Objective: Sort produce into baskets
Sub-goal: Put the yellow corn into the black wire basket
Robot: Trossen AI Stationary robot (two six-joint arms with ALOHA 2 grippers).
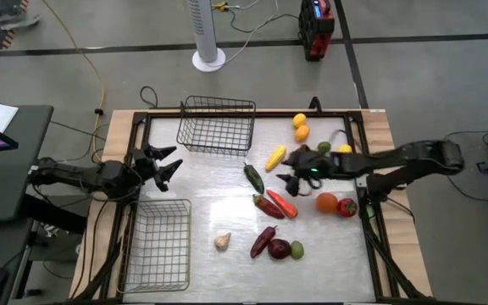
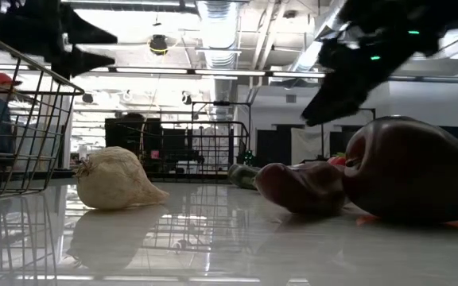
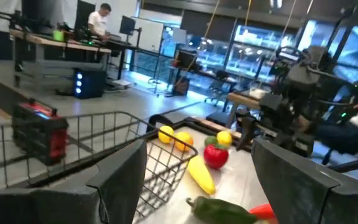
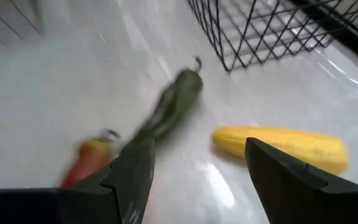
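Note:
The produce lies loose on the table: a yellow corn (image 1: pixel 275 158), a green chilli (image 1: pixel 254 178), a red chilli (image 1: pixel 268 206), a carrot (image 1: pixel 283 203), an orange (image 1: pixel 326 202), a tomato (image 1: pixel 346 207), a garlic (image 1: pixel 222 242) and an eggplant (image 1: pixel 279 249). One basket (image 1: pixel 217 124) stands at the far side, another (image 1: pixel 158 246) at the near left. My right gripper (image 1: pixel 293 171) hangs open above the table between the corn (image 4: pixel 278 146) and the green chilli (image 4: pixel 169 109), holding nothing. My left gripper (image 1: pixel 164 166) is open in the air between the two baskets.
A lemon (image 1: pixel 299 120) and an orange (image 1: pixel 302 133) lie at the far right, a lime (image 1: pixel 324 147) and a lemon (image 1: pixel 344 149) beside my right arm. A dark red chilli (image 1: pixel 263 241) and a lime (image 1: pixel 296 250) lie by the eggplant. A black frame (image 1: pixel 142 127) borders the table.

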